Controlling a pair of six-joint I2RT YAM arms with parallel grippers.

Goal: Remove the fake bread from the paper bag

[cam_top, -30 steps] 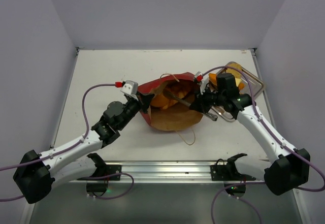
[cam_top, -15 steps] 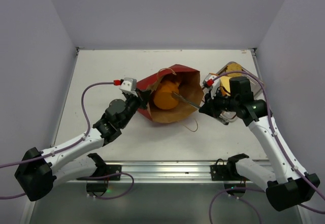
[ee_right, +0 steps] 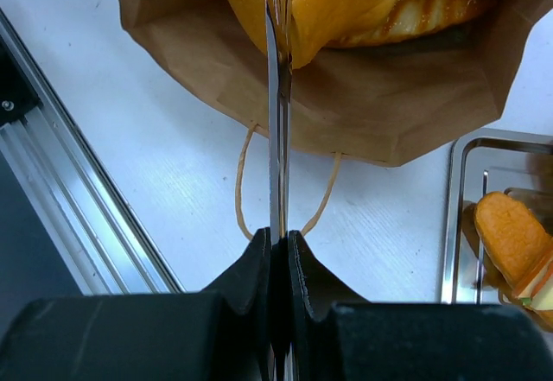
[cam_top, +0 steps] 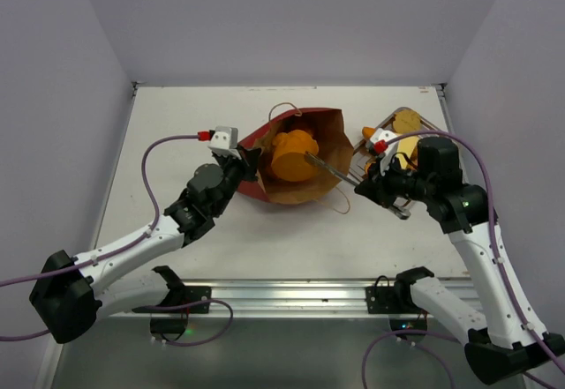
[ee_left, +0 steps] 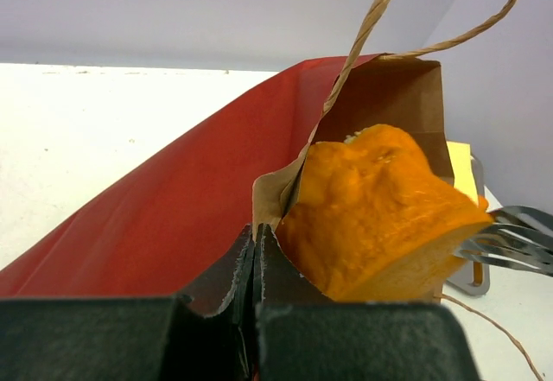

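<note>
Right end effector [ee_right: 278, 241] was clamped shut on metal tongs [ee_right: 276, 130], tips pinching the fake bread [ee_right: 333, 1] at the paper bag [ee_right: 389, 96] mouth. Left end effector [ee_left: 256, 256] gripped the bag rim, closed. Bread judged light, foam-soft; could slide out of tongs. Bag thin, crumples easily.

Red paper bag [cam_top: 305, 190] (brown inside) lies on its side, mouth open w/ orange fake bread [cam_top: 287, 158] inside.

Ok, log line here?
left gripper: shut on paper bag | right gripper: shut on tongs | tongs: tips on bread | bread: in paper bag
</note>
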